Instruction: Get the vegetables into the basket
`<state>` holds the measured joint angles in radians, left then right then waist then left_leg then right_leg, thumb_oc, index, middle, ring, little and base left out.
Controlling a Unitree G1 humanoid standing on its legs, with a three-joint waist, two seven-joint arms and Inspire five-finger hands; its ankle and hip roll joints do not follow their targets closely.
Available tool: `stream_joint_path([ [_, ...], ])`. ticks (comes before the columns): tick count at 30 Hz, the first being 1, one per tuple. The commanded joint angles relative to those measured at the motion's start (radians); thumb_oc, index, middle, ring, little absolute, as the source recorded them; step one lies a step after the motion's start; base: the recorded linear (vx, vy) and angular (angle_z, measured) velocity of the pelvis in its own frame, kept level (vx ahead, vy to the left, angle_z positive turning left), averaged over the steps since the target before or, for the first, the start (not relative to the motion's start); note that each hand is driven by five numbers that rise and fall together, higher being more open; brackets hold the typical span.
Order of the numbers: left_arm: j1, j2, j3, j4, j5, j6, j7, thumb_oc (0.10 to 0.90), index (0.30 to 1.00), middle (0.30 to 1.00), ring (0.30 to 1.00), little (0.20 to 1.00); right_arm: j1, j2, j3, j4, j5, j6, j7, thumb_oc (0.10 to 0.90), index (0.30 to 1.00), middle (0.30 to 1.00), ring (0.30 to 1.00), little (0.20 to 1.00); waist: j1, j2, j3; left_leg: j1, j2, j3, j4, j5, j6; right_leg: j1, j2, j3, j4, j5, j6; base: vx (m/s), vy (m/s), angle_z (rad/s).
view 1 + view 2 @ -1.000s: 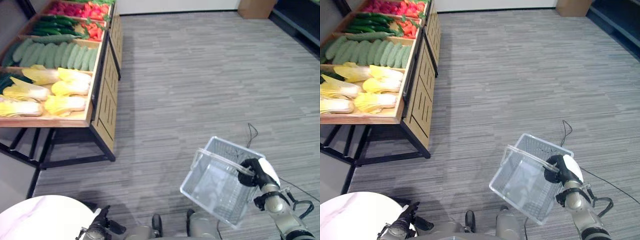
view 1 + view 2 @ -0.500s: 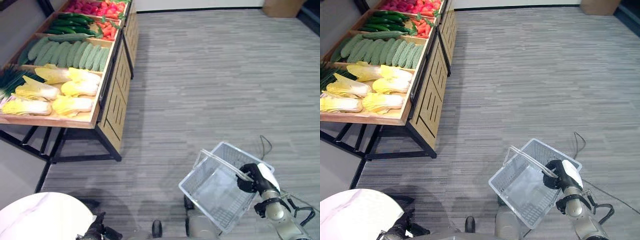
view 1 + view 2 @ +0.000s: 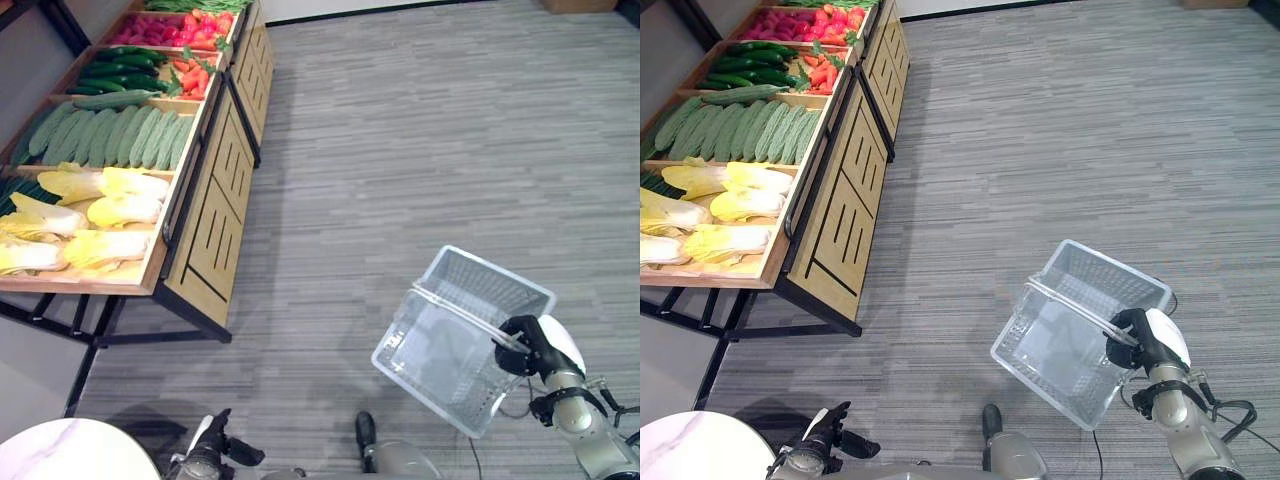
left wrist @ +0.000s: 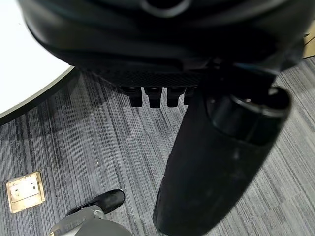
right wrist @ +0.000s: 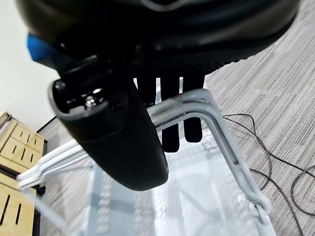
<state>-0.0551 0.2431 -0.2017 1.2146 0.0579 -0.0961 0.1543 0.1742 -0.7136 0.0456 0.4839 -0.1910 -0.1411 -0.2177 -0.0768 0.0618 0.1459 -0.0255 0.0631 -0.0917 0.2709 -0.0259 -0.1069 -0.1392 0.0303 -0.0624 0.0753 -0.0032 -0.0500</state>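
I see the clear plastic basket (image 3: pixel 455 335) hanging tilted above the grey floor (image 3: pixel 420 150), its handle (image 5: pixel 197 105) gripped by my right robot hand (image 3: pixel 1145 340), fingers curled round it. Nothing lies inside it. The vegetables sit close together on the wooden produce stand (image 3: pixel 215 200): napa cabbages (image 3: pixel 95 215) nearest, then bitter gourds (image 3: pixel 105 135), cucumbers (image 3: pixel 125 75) and red produce beyond. My left robot hand (image 4: pixel 216 162) hangs low beside a white round desk (image 3: pixel 70 462), fingers spread, holding nothing.
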Motion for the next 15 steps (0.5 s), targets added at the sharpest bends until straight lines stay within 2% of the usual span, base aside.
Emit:
stream_joint_path([
  [1,-0.008,0.055,-0.017,-0.025,-0.012,-0.007,0.040,0.900,1.000,1.000,1.000,1.000,-0.014,-0.087,-0.116,-0.148,-0.003,-0.077,-0.083,0.400,0.300,0.300,0.300,0.300,0.011,-0.027,0.012,0.016,0.032,0.101,0.005,0.170,0.012,-0.019,-0.056,0.062,0.092,-0.012,0.092,0.05,-0.027,0.49],
  [4,-0.024,0.050,-0.035,-0.022,-0.012,-0.013,0.044,0.900,1.000,1.000,1.000,1.000,-0.020,-0.096,-0.129,-0.143,-0.004,-0.077,-0.098,0.400,0.300,0.300,0.300,0.300,0.025,-0.034,0.028,-0.087,-0.003,0.122,-0.082,0.077,0.036,0.013,-0.082,0.059,0.077,-0.026,0.108,0.12,0.016,0.33],
  [5,-0.021,0.051,-0.032,-0.023,-0.016,-0.013,0.045,0.900,1.000,1.000,1.000,1.000,-0.027,-0.101,-0.124,-0.143,-0.012,-0.077,-0.105,0.400,0.300,0.300,0.300,0.300,0.043,-0.029,0.033,-0.129,-0.026,0.095,-0.135,0.084,0.039,0.030,-0.076,0.067,0.070,-0.033,0.112,0.19,0.055,0.23],
  [7,-0.017,0.050,-0.030,-0.021,-0.019,-0.013,0.047,0.900,1.000,1.000,1.000,1.000,-0.035,-0.106,-0.113,-0.144,-0.036,-0.081,-0.117,0.400,0.300,0.300,0.300,0.300,0.061,-0.024,0.035,-0.189,-0.009,0.083,-0.211,0.151,0.035,0.061,-0.063,0.078,0.061,-0.043,0.111,0.18,0.049,0.08],
  [8,-0.016,0.050,-0.030,-0.021,-0.019,-0.013,0.047,0.900,1.000,1.000,1.000,1.000,-0.036,-0.106,-0.112,-0.144,-0.037,-0.081,-0.117,0.400,0.300,0.300,0.300,0.300,0.061,-0.025,0.036,-0.185,-0.010,0.084,-0.217,0.153,0.035,0.062,-0.065,0.079,0.061,-0.045,0.110,0.27,0.073,-0.28],
  [9,-0.010,0.057,-0.030,-0.025,-0.014,-0.013,0.046,0.900,1.000,1.000,1.000,1.000,-0.042,-0.107,-0.101,-0.148,-0.054,-0.082,-0.121,0.400,0.300,0.300,0.300,0.300,0.079,-0.029,0.037,-0.226,0.006,0.111,-0.265,0.195,0.029,0.103,-0.061,0.098,0.052,-0.064,0.109,0.30,0.088,-0.28],
  [10,-0.007,0.061,-0.032,-0.023,-0.007,-0.011,0.045,0.900,1.000,1.000,1.000,1.000,-0.044,-0.107,-0.096,-0.151,-0.055,-0.082,-0.119,0.400,0.300,0.300,0.300,0.300,0.083,-0.030,0.034,-0.233,0.017,0.138,-0.266,0.207,0.027,0.121,-0.059,0.104,0.049,-0.073,0.110,0.41,0.139,-0.27],
  [12,0.004,0.061,-0.027,-0.016,0.001,-0.007,0.039,0.900,1.000,1.000,1.000,1.000,-0.026,-0.090,-0.096,-0.187,-0.065,-0.076,-0.105,0.400,0.300,0.300,0.300,0.300,0.086,-0.027,0.022,-0.200,0.025,0.180,-0.269,0.204,0.036,0.152,-0.068,0.106,0.057,-0.101,0.120,0.32,0.173,-0.31],
  [15,0.013,0.060,-0.026,-0.007,0.011,-0.005,0.039,0.900,1.000,1.000,1.000,1.000,-0.024,-0.075,-0.090,-0.191,-0.078,-0.069,-0.100,0.400,0.300,0.300,0.300,0.300,0.093,-0.034,0.010,-0.191,-0.001,0.188,-0.257,0.185,0.057,0.181,-0.102,0.115,0.060,-0.111,0.137,0.22,0.168,-0.38],
])
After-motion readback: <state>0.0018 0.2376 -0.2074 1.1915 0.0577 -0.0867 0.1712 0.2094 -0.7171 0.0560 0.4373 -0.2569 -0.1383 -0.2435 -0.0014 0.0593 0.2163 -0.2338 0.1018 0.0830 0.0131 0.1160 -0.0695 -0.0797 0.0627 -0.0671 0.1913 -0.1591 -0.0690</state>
